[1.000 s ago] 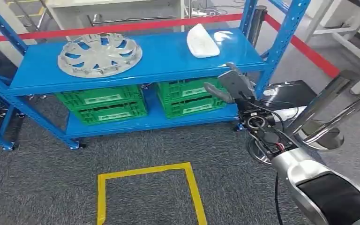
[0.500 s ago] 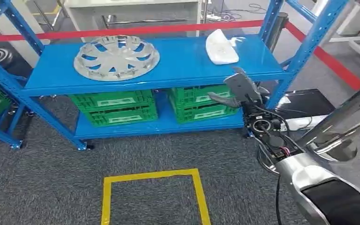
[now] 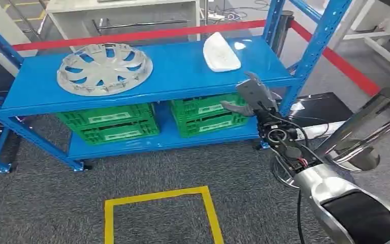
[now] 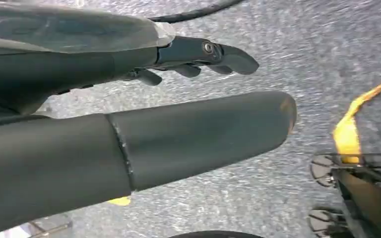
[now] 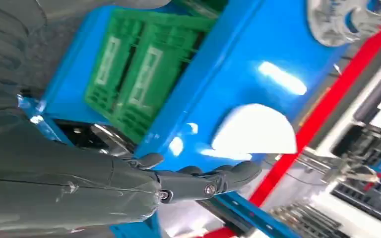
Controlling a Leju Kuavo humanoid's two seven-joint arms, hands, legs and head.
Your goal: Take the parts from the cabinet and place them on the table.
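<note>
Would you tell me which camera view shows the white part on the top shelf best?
The head view: the white part lies whole and sharp on the blue shelf, beyond the right hand. The right wrist view has it closer but blurred, just clear of the fingers. The left wrist view looks at the carpet.

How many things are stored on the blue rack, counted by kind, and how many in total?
Silver plastic wheel cover: 1
White curved plastic part: 1
Green plastic crates: 4, two stacks of two on the lower shelf
Total: 6
</note>
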